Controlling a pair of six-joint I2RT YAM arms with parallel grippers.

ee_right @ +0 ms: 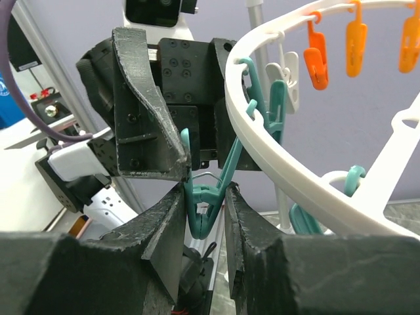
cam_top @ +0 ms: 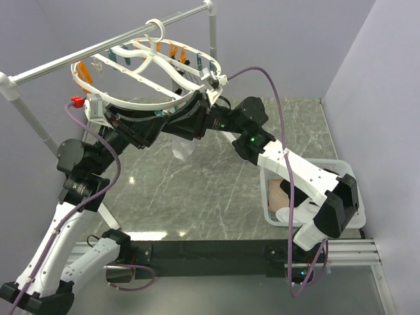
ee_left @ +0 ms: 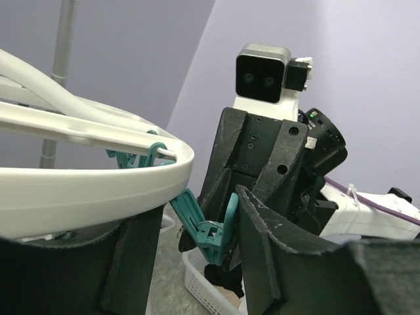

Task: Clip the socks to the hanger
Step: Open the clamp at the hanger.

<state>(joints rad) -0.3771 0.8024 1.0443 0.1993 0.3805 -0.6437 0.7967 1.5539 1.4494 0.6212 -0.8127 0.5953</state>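
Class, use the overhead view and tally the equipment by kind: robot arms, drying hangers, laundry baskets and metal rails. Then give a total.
Robot arms: 2 (left arm, right arm)
Drying hanger: 1
Laundry basket: 1
Metal rail: 1
Total: 5

The hanger rim (ee_left: pixel 85 187) roofs the left pincer (ee_left: pixel 197 210) and right pincer (ee_right: pixel 205 197), crowded nose to nose at a teal clip (ee_right: pixel 207 207) with no way between; room lies open below over the worktop (cam_top: pixel 197 190), left of the basket (cam_top: pixel 341 163).
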